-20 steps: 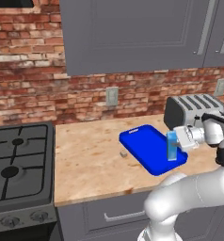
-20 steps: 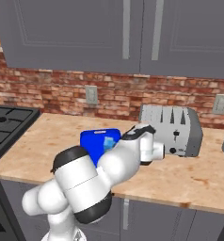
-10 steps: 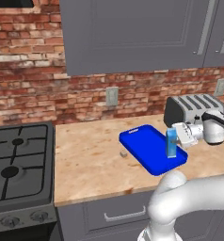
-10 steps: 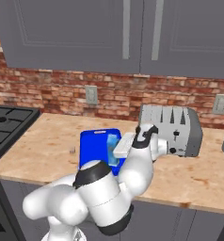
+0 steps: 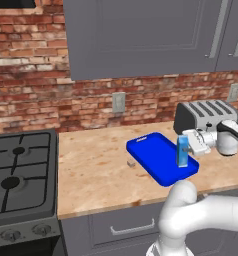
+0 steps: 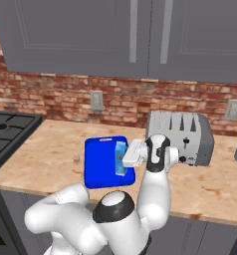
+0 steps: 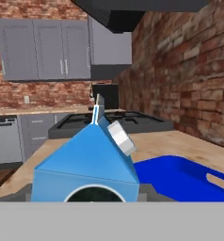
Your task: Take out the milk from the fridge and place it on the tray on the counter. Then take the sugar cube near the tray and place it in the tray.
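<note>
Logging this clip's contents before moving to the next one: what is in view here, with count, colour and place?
milk: one, light blue, upright on the tray's right end, between the fingers
tray: one, bright blue, on the counter
sugar cube: one, pale grey, on the counter left of the tray
counter: one, light wood
toaster: one, grey, behind the tray
stove: one, black, left of the counter
wall outlets: two, grey, on the brick wall
gripper: one, white, at the milk

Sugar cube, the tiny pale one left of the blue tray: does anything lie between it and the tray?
Nothing visible does. The tiny pale sugar cube lies on bare light wooden counter, just off the flat bright blue tray. The light-blue milk carton, at the white two-finger gripper, is on the tray's far side.
</note>
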You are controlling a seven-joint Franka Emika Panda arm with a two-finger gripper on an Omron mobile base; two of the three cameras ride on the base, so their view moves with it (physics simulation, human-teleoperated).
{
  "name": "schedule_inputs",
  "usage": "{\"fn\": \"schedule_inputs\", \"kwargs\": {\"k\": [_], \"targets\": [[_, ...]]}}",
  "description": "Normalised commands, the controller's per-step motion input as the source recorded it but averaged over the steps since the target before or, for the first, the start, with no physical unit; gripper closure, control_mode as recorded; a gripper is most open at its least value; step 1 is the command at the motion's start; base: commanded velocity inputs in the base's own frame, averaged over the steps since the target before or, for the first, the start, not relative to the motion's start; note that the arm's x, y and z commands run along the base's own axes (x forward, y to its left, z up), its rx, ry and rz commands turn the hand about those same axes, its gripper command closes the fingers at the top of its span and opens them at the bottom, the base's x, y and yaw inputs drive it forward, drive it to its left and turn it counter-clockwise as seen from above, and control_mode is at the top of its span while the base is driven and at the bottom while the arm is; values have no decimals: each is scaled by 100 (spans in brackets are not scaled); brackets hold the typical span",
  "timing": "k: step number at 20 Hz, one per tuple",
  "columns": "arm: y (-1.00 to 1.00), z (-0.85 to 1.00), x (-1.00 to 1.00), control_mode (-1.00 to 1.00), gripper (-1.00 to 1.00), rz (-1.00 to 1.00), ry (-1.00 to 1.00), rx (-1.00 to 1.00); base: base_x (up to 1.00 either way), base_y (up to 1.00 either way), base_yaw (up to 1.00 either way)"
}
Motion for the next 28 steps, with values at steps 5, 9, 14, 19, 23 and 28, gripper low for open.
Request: {"fn": "schedule_inputs", "kwargs": {"k": [5,9,14,19,23,28], "targets": [[0,-39,-13,-100,100,0,-26,0,0,0,0],[0,-39,-3,-100,100,0,-21,0,0,0,0],[0,-16,13,-100,-100,0,-1,2,0,0,0],[0,1,1,-100,-100,0,1,5,0,0,0],[0,1,0,-100,-100,0,2,3,0,0,0],[0,17,0,-100,-100,1,2,1,0,0,0]]}}
